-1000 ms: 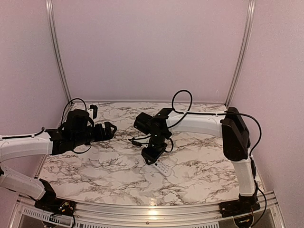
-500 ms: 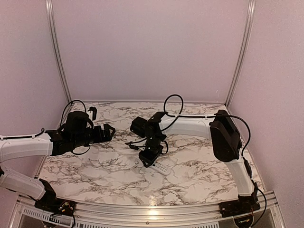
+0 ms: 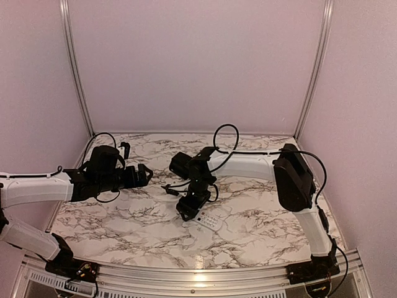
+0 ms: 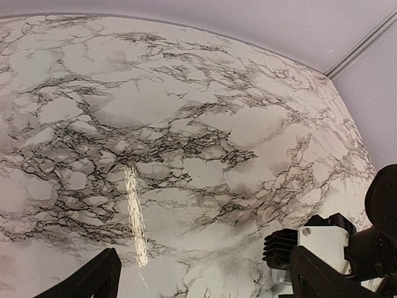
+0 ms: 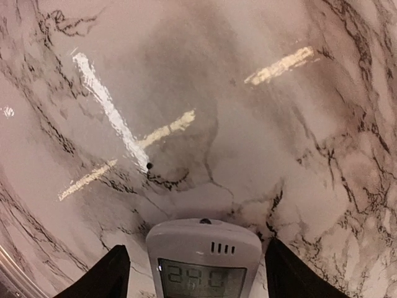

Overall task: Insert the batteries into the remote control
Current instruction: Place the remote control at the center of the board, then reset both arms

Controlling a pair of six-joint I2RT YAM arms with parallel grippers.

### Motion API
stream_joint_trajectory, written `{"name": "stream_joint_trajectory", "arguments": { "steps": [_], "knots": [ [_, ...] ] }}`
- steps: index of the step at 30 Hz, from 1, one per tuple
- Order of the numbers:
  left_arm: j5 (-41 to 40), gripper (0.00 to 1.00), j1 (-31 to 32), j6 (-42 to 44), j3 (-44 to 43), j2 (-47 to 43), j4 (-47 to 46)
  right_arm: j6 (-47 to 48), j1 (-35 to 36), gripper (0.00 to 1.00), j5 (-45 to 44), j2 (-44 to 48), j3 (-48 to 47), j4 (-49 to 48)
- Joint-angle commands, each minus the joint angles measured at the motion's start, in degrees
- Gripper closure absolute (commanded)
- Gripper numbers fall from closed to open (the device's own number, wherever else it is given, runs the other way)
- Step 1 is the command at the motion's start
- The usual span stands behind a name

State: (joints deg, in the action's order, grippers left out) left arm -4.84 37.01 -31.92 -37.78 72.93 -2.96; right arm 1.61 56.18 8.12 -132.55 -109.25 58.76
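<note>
**Right gripper straddles the remote; left gripper gapes over bare marble**

The right gripper [image 5: 197, 245] is spread, one black finger [image 5: 105, 276] on each side of the remote [image 5: 203, 236]. A sliver of table shows between the left-hand finger and the white casing. The other finger sits just beside the opposite edge, and I cannot tell whether it touches. The remote lies flat and face up on the marble table [image 5: 260, 112], with only its top end in the right wrist view. That end has a rounded edge, a short row of slots [image 5: 222, 248] and a small grey display [image 5: 201, 275] showing digits. Bright streaks of light cross the marble ahead of it.

From above, the remote sits near the middle of the table, a little toward the near edge, and lies at a slant. The right gripper points down onto the end that faces left and away from the bases.

The left gripper [image 4: 206, 251] has its fingers wide apart with nothing between them but veined marble. It hangs over the left part of the table, pointing right, well apart from the remote. The black-and-white end of the right arm [image 4: 322, 239] shows at the lower right of its view.
</note>
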Motion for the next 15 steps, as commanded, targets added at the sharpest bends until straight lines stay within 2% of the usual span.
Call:
{"name": "stream_joint_trajectory", "arguments": {
  "steps": [1,7,15],
  "knots": [
    [1.59,0.01,-0.45,0.79,-3.29,1.14,1.61,-0.05,0.17,0.24,3.35,1.64,2.51,-4.98],
    [4.26,0.01,-0.49,2.43,-7.45,3.45,2.81,-0.48,-2.8,0.2,8.91,8.65,7.82,-12.95],
    [4.66,0.01,-1.56,6.98,-19.98,10.59,11.48,-4.65,-11.51,0.15,15.65,22.12,21.34,-30.44]
  ]
}}
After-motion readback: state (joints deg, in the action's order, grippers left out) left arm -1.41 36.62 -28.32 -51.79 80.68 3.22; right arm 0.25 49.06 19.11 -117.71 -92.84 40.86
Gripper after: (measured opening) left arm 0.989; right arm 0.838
